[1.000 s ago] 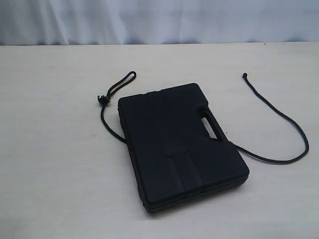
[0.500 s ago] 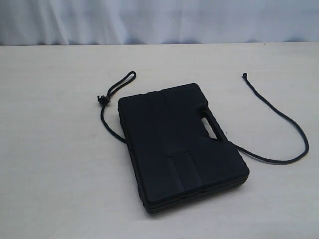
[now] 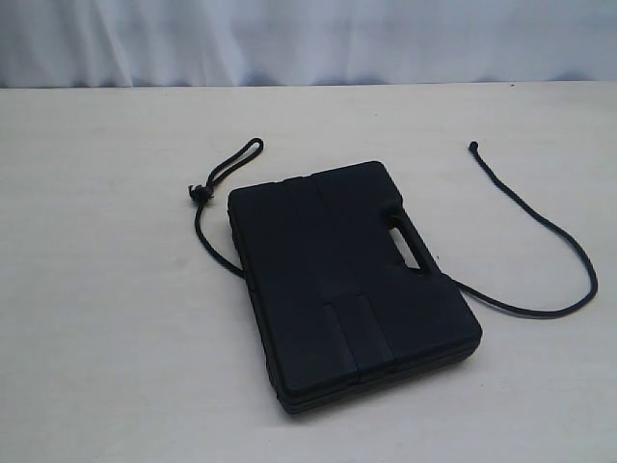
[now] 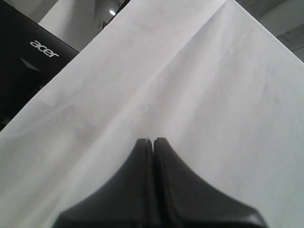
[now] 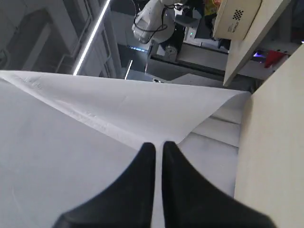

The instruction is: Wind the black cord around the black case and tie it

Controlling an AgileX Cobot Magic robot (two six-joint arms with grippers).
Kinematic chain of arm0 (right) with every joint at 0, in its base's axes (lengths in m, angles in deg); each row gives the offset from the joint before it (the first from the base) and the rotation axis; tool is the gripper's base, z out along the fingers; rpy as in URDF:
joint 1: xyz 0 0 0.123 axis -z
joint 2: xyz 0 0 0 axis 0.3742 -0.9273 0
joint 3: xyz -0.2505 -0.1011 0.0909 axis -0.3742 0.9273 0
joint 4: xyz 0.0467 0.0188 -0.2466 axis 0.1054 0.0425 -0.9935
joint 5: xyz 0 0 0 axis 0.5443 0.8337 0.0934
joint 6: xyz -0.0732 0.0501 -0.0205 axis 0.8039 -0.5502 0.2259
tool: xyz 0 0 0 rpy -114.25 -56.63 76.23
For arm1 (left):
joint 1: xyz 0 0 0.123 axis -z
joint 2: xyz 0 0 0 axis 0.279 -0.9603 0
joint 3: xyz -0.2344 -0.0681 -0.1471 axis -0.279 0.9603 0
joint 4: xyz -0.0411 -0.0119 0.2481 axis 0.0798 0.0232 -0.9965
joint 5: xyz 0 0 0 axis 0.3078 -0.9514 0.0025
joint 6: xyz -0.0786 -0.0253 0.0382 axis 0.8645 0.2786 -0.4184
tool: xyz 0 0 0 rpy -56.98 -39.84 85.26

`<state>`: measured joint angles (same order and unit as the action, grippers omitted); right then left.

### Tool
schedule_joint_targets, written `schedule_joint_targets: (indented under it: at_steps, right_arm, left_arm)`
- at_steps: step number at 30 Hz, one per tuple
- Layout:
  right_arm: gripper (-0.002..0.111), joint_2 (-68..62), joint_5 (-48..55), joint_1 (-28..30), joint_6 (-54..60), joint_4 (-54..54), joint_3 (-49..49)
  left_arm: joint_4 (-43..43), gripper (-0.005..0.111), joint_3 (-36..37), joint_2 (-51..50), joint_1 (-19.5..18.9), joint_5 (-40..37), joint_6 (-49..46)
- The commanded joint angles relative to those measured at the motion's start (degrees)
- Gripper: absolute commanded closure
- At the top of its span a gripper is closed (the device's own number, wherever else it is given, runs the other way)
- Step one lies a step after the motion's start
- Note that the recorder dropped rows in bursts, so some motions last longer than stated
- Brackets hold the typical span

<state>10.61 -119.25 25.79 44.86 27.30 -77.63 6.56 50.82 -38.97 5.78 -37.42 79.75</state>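
Observation:
The black case lies flat on the pale table, its handle slot toward the right. The black cord runs under the case: its looped, knotted end comes out at the case's upper left, and the long free end curves out to the right and back toward the rear. Neither gripper appears in the exterior view. In the left wrist view my left gripper is shut with nothing between its fingers, facing a white cloth. My right gripper is likewise shut and empty, with only a thin slit between its fingers.
A white cloth backdrop hangs behind the table's far edge. The left wrist view shows a black monitor beside the cloth. The right wrist view shows the table's edge and lab equipment beyond the cloth.

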Motion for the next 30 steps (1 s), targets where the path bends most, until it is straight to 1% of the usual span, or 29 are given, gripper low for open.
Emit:
schedule_joint_targets:
  at_steps: [1,3,5,8,11,14,17,19,21,22,24,25,26,28,30]
  right_arm:
    - [0.103,0.2,8.47,0.01,-0.69,-0.68,-0.03]
    - [0.103,0.2,14.9,0.01,-1.0,-6.83,-0.03]
    - [0.103,0.2,19.32,0.01,-1.71,-16.68,-0.65]
    - [0.103,-0.21,20.16,0.01,-1.57,-30.36,-6.46]
    - [0.103,-7.13,20.41,0.01,-1.11,-40.96,-13.39]
    - [0.103,-17.3,29.5,0.01,4.73,-47.1,-21.47]
    - [0.103,-30.97,40.03,0.13,16.97,-48.85,-28.94]
    - [0.103,-41.92,48.17,0.13,20.96,-49.21,-33.63]
    - [0.103,-52.5,57.12,0.13,19.67,-51.41,-38.0]
    - [0.103,-59.64,64.08,0.13,17.25,-54.4,-41.62]
    - [0.103,-68.78,73.86,-0.49,14.07,-60.32,-47.58]
    - [0.103,-74.9,79.96,-1.64,11.74,-64.5,-50.75]
    - [0.103,-78.53,83.01,-2.78,8.56,-69.12,-53.61]
    - [0.103,-85.7,87.42,-6.97,1.89,-78.72,-58.36]
    - [0.103,-90.3,89.54,-11.71,-2.65,-86.37,-61.63]
  left_arm:
    - [0.32,0.107,0.09,0.11,0.47,-1.23,0.66]
    - [0.2,0.107,-2.35,0.11,0.47,-4.69,0.66]
    - [0.2,0.107,-6.69,0.11,0.47,-11.31,-1.26]
    - [-1.4,0.107,-15.9,-4.94,0.47,-22.14,-8.14]
    - [-4.83,0.107,-26.38,-14.99,0.47,-33.59,-12.69]
    - [-6.1,0.107,-36.87,-27.57,0.47,-43.92,-20.36]
    - [-2.1,0.107,-47.89,-41.53,0.47,-57.06,-30.28]
    - [3.06,0.107,-54.14,-50.51,0.47,-67.22,-35.81]
    - [10.21,0.107,-57.95,-57.6,0.47,-75.55,-41.48]
    - [14.09,0.107,-59.16,-61.06,0.47,-79.48,-46.15]
    - [20.32,0.107,-59.73,-66.13,0.47,-84.65,-56.0]
    - [23.28,0.107,-59.41,-68.31,0.47,-86.48,-59.09]
    - [25.05,0.107,-58.94,-69.64,0.47,-87.69,-60.33]
    - [27.18,0.107,-57.68,-71.64,0.89,-87.55,-61.91]
    - [26.06,0.107,-56.34,-71.89,3.06,-85.25,-62.17]
